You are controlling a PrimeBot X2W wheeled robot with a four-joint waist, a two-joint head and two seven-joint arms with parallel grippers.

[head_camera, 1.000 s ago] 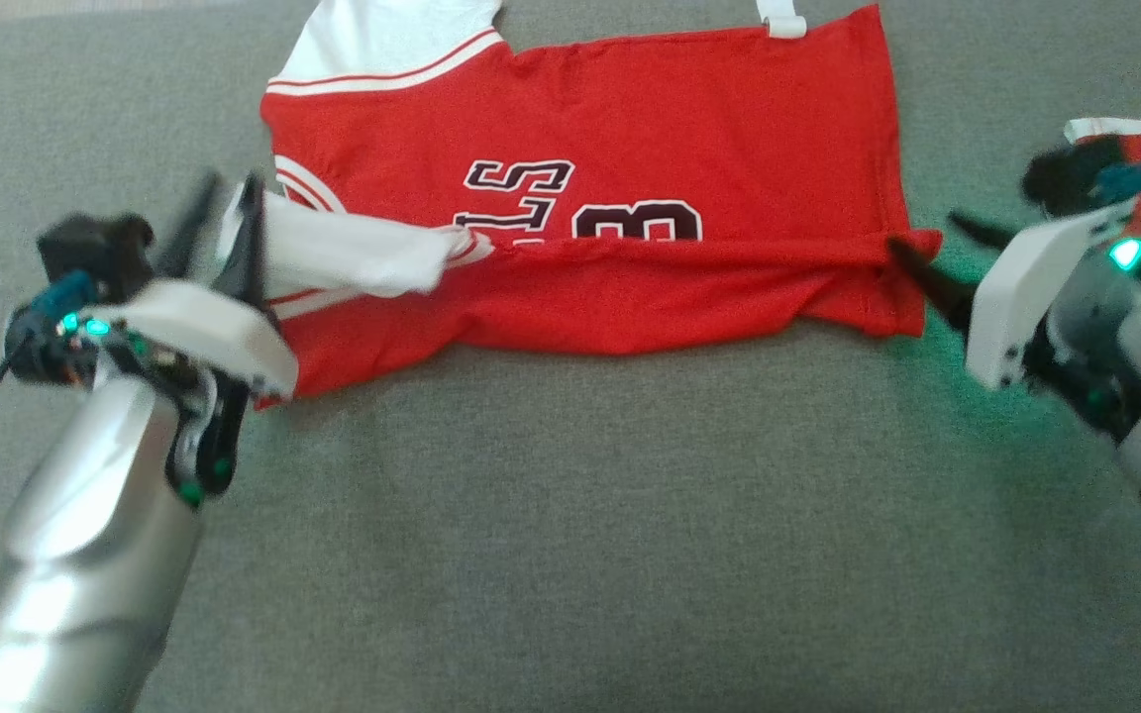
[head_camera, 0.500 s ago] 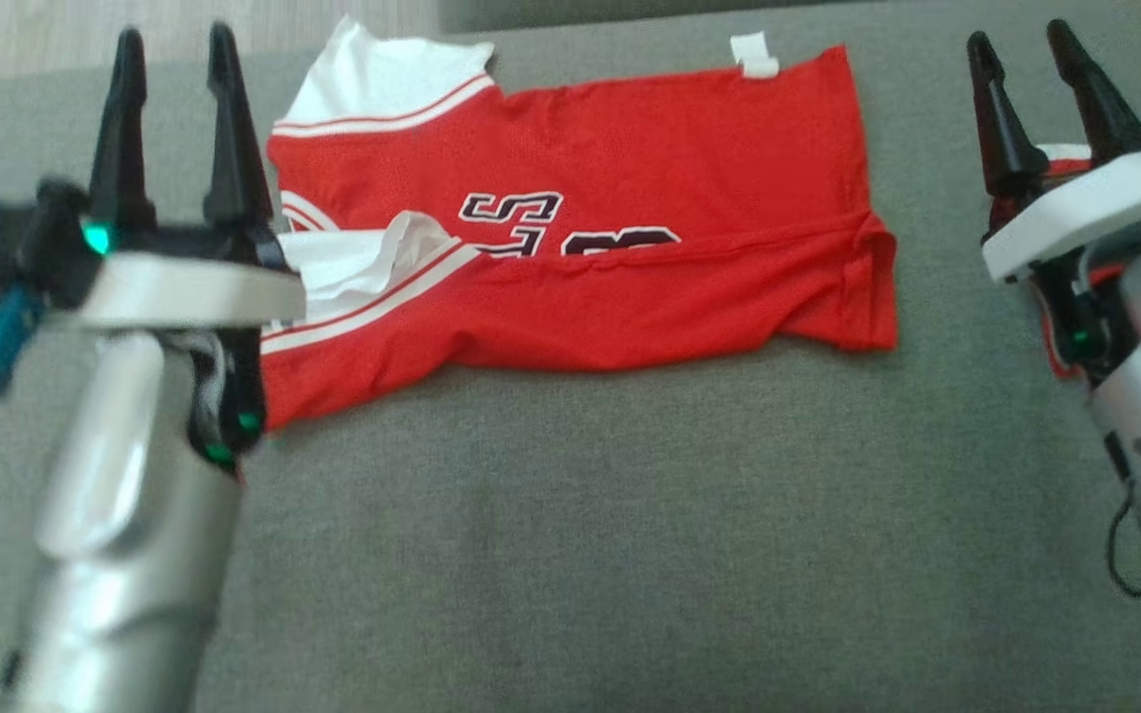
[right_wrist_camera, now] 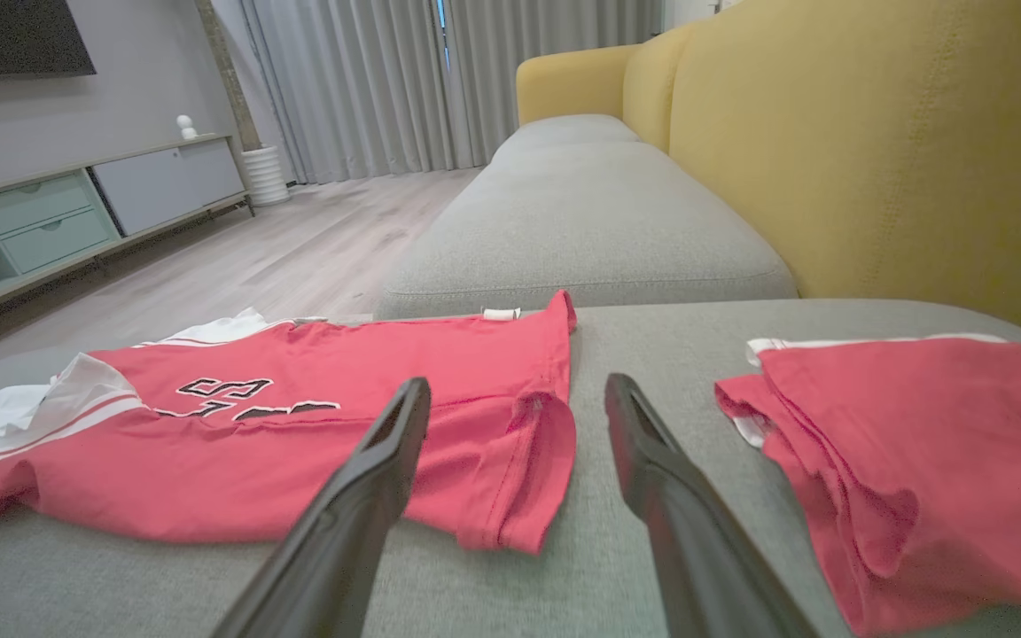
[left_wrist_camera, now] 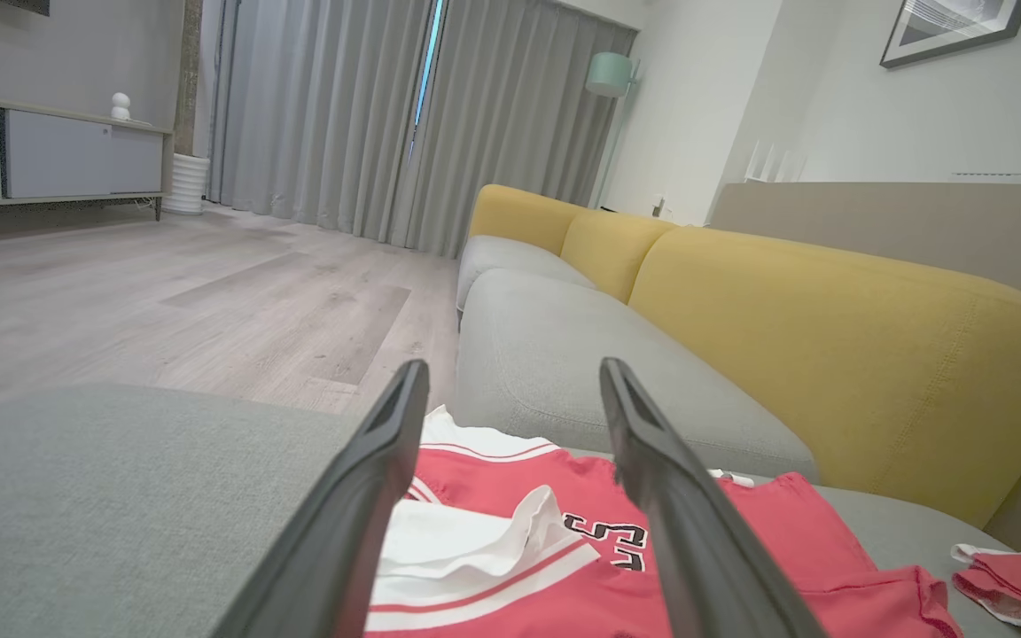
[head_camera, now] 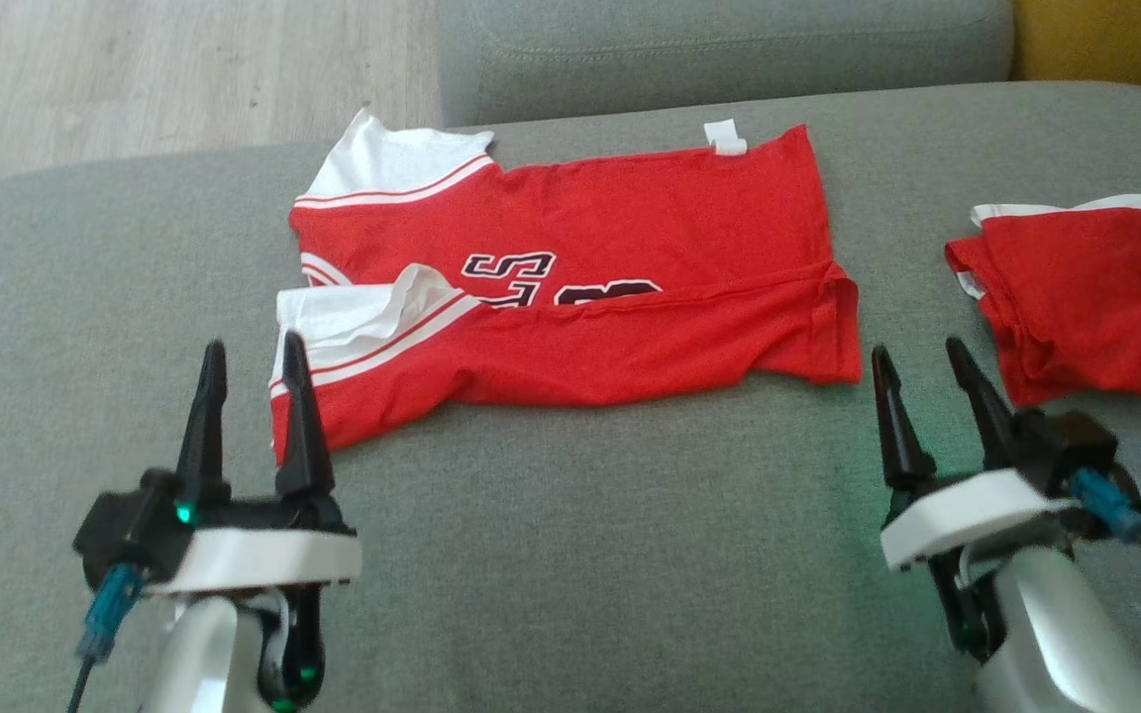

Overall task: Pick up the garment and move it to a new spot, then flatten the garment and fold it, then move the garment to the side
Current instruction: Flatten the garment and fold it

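A red garment [head_camera: 630, 238] with white sleeves and dark lettering lies spread on the grey sofa seat [head_camera: 570, 555], its near long edge folded over the lettering. It also shows in the left wrist view [left_wrist_camera: 741, 567] and the right wrist view [right_wrist_camera: 315, 443]. My left gripper [head_camera: 252, 366] stands open just in front of the garment's near left corner, holding nothing. My right gripper [head_camera: 917, 361] is open as well, just off the garment's near right corner, with nothing between its fingers.
A second red garment [head_camera: 1086, 287], folded, lies on the seat to the right [right_wrist_camera: 909, 461]. The yellow sofa backrest [right_wrist_camera: 874, 133] rises along the right side. Another grey seat cushion [head_camera: 719, 45] lies beyond. Wooden floor [head_camera: 164, 74] shows past the sofa's far left edge.
Both grippers have let go of the garment's near edge and pulled back toward me, jaws now wide apart. The head camera has tilted up, so the whole picture has shifted.
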